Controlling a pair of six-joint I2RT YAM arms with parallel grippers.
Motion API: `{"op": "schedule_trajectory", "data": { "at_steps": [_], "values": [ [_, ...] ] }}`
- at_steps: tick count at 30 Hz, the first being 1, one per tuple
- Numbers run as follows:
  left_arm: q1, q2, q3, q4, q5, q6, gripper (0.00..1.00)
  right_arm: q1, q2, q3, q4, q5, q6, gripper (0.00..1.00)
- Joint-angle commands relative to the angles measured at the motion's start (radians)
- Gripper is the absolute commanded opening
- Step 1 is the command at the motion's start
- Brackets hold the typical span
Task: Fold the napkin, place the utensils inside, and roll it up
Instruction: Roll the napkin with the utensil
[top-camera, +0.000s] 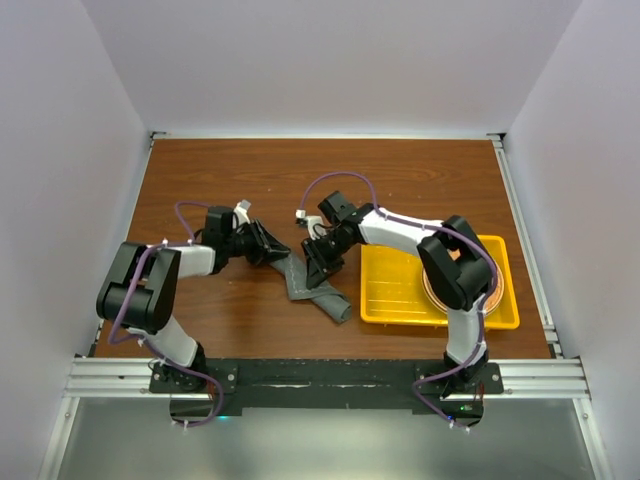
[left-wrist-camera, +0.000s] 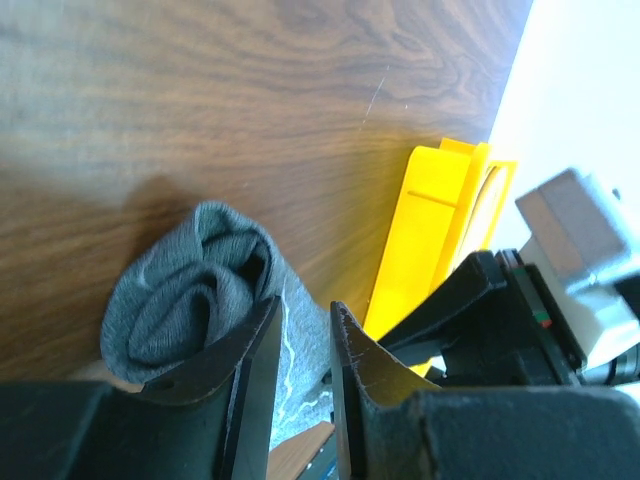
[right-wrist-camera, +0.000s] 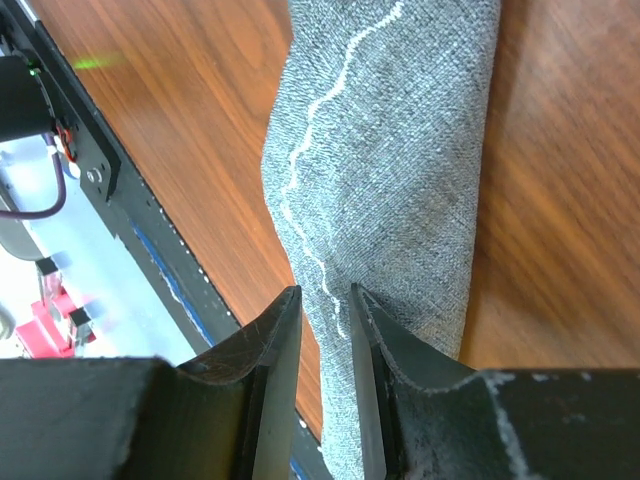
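Napkin (top-camera: 312, 285) is bunched into a long, loose roll mid-bench (top-camera: 220, 180), between my two arms. Long axis runs diagonal, from far-left to near-right. The near-right end lies free, just beside the left edge of the tray (top-camera: 440, 320). No utensils visible; I can't tell if they're inside the roll.

Left gripper (top-camera: 272, 248) is at the far-left end. Its wrist view shows the coiled end just left of the fingers. Jaws are down to a narrow slit with grey cloth in it. Pinched or only lying behind, can't tell.

Right gripper (top-camera: 320, 268) is on the roll's middle, from the far-right side. It also shows a narrow slit with cloth and the pale stitch line running through it lengthwise. Grip can't be told here either.

Judgement: the roll looks slack and twisted, so the next move is tightening it. That turns across the diagonal axis. Left is nearer the coiled end, and right is nearer the free tail.
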Motion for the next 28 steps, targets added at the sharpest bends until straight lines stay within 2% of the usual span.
{"op": "schedule_trajectory", "data": {
  "at_steps": [1,5,8,11,15,16,17,18,19,20,21,23,24,28],
  "values": [
    [-0.002,-0.065,0.093,-0.102,-0.028,0.082,0.31,0.004,-0.069,0.028,-0.053,0.022,-0.021,0.32],
    [-0.002,-0.141,0.194,-0.186,-0.037,0.081,0.32,0.005,-0.123,0.120,-0.163,0.046,-0.029,0.37],
    [-0.002,-0.198,0.297,-0.291,-0.058,0.093,0.33,0.004,-0.189,0.215,-0.271,0.127,-0.050,0.43],
    [-0.003,-0.258,0.385,-0.345,-0.068,0.070,0.36,0.004,-0.271,0.304,-0.361,0.261,-0.057,0.49],
    [-0.020,-0.335,0.506,-0.328,-0.074,-0.006,0.41,0.002,-0.463,0.326,-0.369,0.492,0.020,0.62],
    [-0.034,-0.342,0.562,-0.328,-0.087,-0.011,0.41,0.004,-0.559,0.315,-0.356,0.584,0.035,0.67],
    [-0.043,-0.350,0.587,-0.325,-0.095,-0.014,0.42,0.004,-0.606,0.280,-0.340,0.626,0.064,0.79],
    [-0.051,-0.361,0.613,-0.328,-0.104,-0.017,0.44,0.004,-0.653,0.255,-0.304,0.659,0.078,0.98],
    [-0.066,-0.367,0.650,-0.330,-0.126,-0.019,0.46,0.004,-0.748,0.222,-0.274,0.754,0.092,0.98],
    [-0.074,-0.373,0.663,-0.328,-0.137,-0.020,0.54,0.004,-0.782,0.162,-0.256,0.791,0.138,0.98],
    [-0.079,-0.385,0.672,-0.334,-0.147,-0.019,0.76,0.004,-0.808,0.149,-0.250,0.816,0.152,0.98],
    [-0.091,-0.408,0.680,-0.339,-0.175,-0.016,0.89,0.004,-0.831,0.164,-0.318,0.861,0.154,0.98],
    [-0.094,-0.417,0.673,-0.336,-0.187,-0.013,1.00,0.004,-0.839,0.166,-0.338,0.861,0.149,0.98],
    [-0.115,-0.468,0.658,-0.354,-0.287,0.029,1.00,0.004,-0.928,0.138,-0.305,0.884,0.160,0.98]
  ]
}}
